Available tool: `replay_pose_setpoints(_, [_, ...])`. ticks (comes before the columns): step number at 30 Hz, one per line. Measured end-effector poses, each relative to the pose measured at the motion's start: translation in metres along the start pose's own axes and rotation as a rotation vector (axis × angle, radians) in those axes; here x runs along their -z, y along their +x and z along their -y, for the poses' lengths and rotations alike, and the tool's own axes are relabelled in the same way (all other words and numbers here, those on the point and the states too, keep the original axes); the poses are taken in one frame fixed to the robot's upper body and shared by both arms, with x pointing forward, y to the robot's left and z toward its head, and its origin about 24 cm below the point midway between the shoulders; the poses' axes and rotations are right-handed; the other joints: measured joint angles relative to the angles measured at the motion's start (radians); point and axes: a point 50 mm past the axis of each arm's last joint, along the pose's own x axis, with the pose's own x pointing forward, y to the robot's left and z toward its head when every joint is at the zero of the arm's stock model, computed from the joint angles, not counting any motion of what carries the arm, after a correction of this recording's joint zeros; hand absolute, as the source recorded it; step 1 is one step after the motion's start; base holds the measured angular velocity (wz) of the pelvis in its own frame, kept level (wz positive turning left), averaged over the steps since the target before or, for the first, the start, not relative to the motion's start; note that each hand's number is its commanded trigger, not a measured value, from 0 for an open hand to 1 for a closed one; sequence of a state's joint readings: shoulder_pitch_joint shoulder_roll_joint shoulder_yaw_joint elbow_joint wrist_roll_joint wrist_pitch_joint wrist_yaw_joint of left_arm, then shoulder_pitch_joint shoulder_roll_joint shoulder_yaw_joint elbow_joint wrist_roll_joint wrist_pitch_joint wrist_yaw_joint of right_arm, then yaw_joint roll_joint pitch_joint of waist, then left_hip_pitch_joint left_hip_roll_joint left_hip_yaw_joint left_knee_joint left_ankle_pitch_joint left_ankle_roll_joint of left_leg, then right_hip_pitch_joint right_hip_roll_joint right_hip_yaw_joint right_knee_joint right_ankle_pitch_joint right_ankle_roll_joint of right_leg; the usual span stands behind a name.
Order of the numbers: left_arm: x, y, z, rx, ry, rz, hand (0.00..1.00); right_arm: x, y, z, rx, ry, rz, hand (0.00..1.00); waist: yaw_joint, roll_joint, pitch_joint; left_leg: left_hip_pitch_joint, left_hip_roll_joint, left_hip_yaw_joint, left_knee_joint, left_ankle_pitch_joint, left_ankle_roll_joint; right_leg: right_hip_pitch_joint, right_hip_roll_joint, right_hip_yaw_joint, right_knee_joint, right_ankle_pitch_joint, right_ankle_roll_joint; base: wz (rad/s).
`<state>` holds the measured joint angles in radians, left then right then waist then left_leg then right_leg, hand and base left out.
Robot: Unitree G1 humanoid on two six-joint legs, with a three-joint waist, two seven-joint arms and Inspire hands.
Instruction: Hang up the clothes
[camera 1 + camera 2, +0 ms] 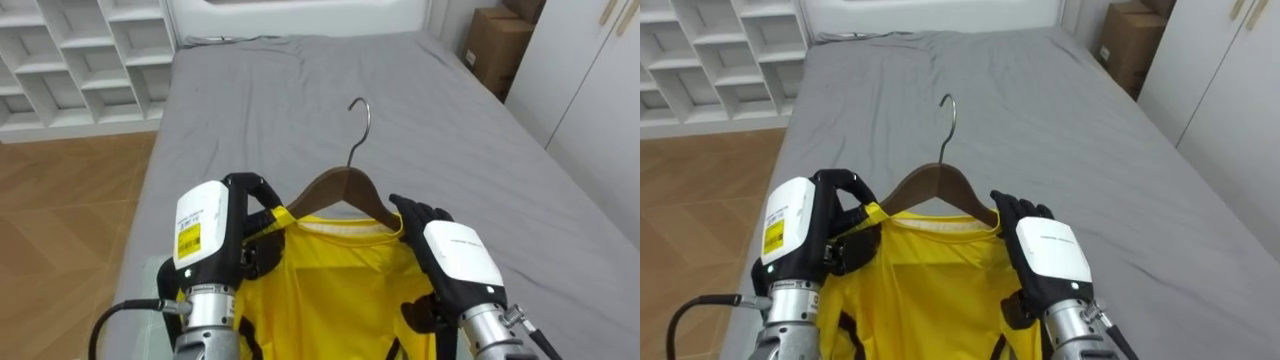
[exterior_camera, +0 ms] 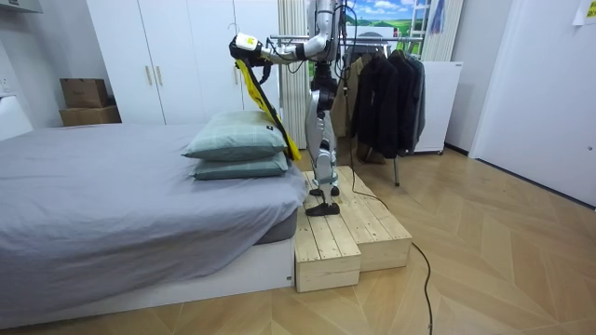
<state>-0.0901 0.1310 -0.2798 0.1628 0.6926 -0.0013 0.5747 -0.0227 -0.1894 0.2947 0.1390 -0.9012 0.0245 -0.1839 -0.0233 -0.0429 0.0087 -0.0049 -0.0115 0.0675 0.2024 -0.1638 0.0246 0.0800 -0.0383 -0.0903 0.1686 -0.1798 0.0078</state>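
Yellow shirt (image 1: 330,290) hangs on a wooden hanger (image 1: 340,188), held up in front of the robot's chest by the left hand. The left hand (image 1: 238,215) is curled tight round the hanger's left shoulder, pinching a fold of the cloth with it. The right hand (image 1: 440,250) lies over the right shoulder, its dark fingers (image 1: 410,215) open at the collar edge; that is not a closed hold.

The hanger's long axis runs left to right between the two hands, about level. Its hook (image 1: 361,112) rises from the middle and leans to the far side, away from the robot and out over the grey bed (image 1: 470,130). It touches nothing.

In the room view the robot stands on a wooden platform (image 2: 349,228) at the bed's end, facing the bed, with the shirt (image 2: 265,102) trailing down from its raised arms. The rack (image 2: 371,39), already carrying dark coats (image 2: 382,93), stands behind it, on the room view's right. So the hook points the opposite way from the rail that should take it.

That is what the coming move hinges on. The robot would probably have to turn right round before the hook can meet the rail. Neither hand is nearer the hook, since each is at one end. Letting the left one go to steer the hook could tip the hanger and slide the shirt off.
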Motion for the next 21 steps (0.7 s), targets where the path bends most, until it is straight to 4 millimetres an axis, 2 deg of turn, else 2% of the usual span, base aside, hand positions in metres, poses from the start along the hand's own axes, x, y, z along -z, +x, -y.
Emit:
replay_pose_setpoints(4, [-0.006,0.001,-0.003,-0.016,-0.010,0.022,1.00,-0.002,0.000,0.001,0.063,-0.005,0.006,0.00,-0.002,0.000,-0.0001,-0.006,-0.001,-0.014,0.004,0.000,0.000,0.001,-0.001,-0.021,0.000,0.000,0.000,0.11])
replay_pose_setpoints(14, [-0.010,0.002,-0.004,-0.030,-0.045,0.014,1.00,-0.002,0.003,-0.005,0.173,0.017,-0.021,0.00,0.000,0.002,0.0000,-0.003,-0.002,-0.015,0.005,0.000,0.000,0.006,-0.001,-0.025,0.000,0.000,0.000,0.01])
replay_pose_setpoints(18, [-0.011,0.002,-0.004,-0.030,-0.050,0.013,1.00,-0.001,0.006,-0.006,0.208,0.013,-0.024,0.00,0.001,0.011,0.0030,-0.005,-0.002,-0.016,0.006,0.000,0.000,0.005,-0.001,-0.025,0.000,0.000,0.000,0.00])
replay_pose_setpoints(21, [-0.012,0.002,-0.003,-0.030,-0.057,0.012,1.00,-0.002,0.006,-0.004,0.239,0.017,-0.020,0.00,0.001,0.018,0.0023,-0.009,-0.001,-0.018,0.006,0.000,0.000,0.002,0.000,-0.025,-0.001,0.000,0.000,0.00])
